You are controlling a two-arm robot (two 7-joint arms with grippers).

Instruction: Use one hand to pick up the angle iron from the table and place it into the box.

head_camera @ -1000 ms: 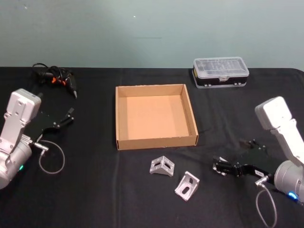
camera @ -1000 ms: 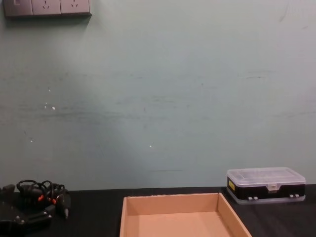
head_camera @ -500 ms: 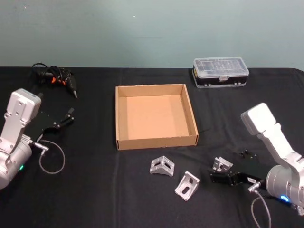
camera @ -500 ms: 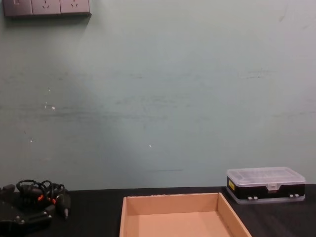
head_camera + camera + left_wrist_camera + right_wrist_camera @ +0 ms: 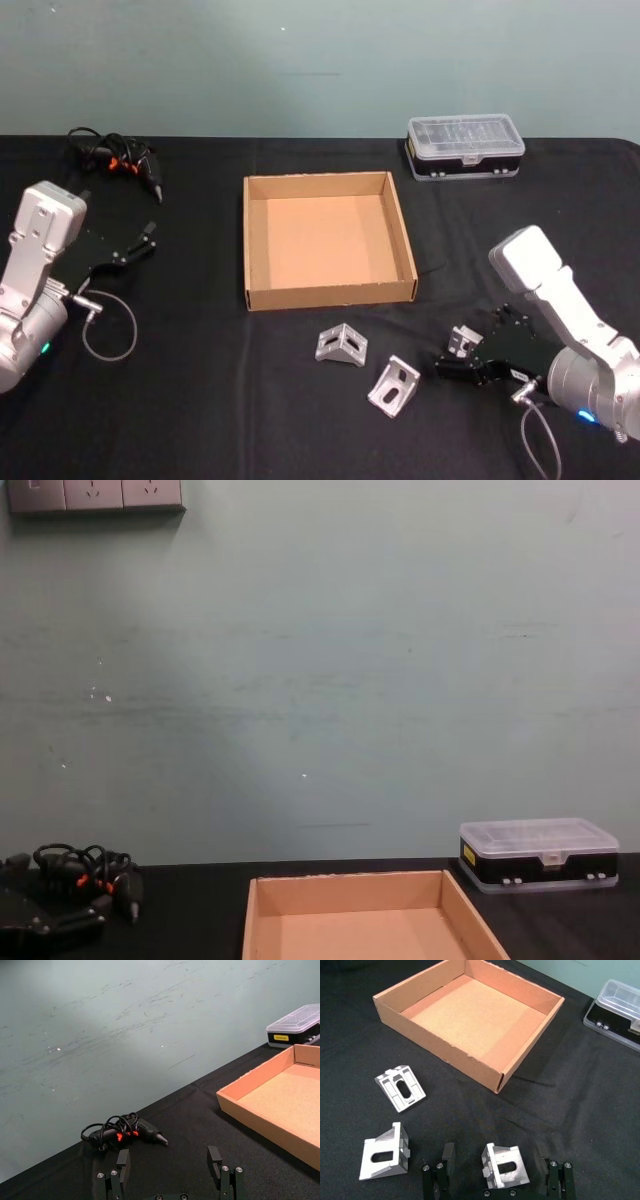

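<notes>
Three silver angle irons lie on the black table [image 5: 200,400] in front of the tan cardboard box [image 5: 330,240]: one at the left [image 5: 341,345], one in the middle [image 5: 394,385], one at the right [image 5: 464,340]. My right gripper [image 5: 470,358] is low over the table and open. In the right wrist view the right-hand angle iron [image 5: 502,1164] sits between the gripper's spread fingers [image 5: 448,1152], apart from both. The box [image 5: 470,1015] is empty. My left gripper [image 5: 140,245] rests open at the table's left.
A black plastic case with a clear lid [image 5: 464,150] stands at the back right, beyond the box. A black glue gun with a coiled cord [image 5: 125,165] lies at the back left. Bare tabletop surrounds the two other angle irons [image 5: 400,1087], [image 5: 385,1152].
My right arm has moved down a little. Its gripper first covered the right-hand angle iron, then drew back off it, and now straddles it. The left arm stayed put.
</notes>
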